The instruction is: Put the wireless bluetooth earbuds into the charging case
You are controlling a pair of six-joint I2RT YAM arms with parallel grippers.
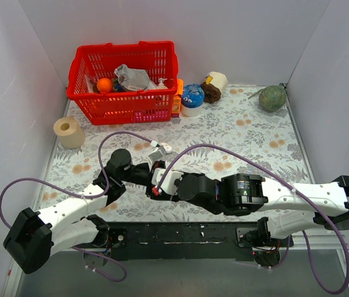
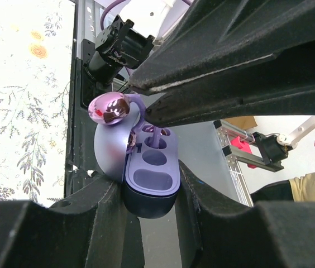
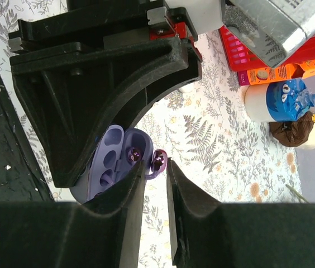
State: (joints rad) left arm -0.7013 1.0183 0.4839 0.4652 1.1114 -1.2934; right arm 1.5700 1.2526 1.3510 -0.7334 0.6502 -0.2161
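Left arm [image 1: 69,213]: it extends from its near-left base, forward and inward, with the wrist turned toward the middle of the floral surface [image 1: 249,142]. Right arm [image 1: 242,192]: it reaches high and long above the front of the surface, running from the right side to the left. Its wrist ends just beside the left wrist, and the two meet near the front centre.

Left pincer [image 2: 149,192]: its two fingers press against opposite sides of the charging case [image 2: 154,167] and hold it off the surface. The case is open, with the slots facing the right arm and the rounded lid folded back.

Right pincer [image 3: 156,170]: its jaws are slightly parted with a narrow gap between them, and the tips stand at the rim of the open case.

Loose earbud [image 2: 110,109]: shiny purple, it sits at the case's lid edge, right at the mouth of that gap. The frames do not show whether either fingertip touches it.

Seated earbud [image 3: 135,154]: it rests in a slot of the case.

In the top view the arms hide both the case and the earbuds.
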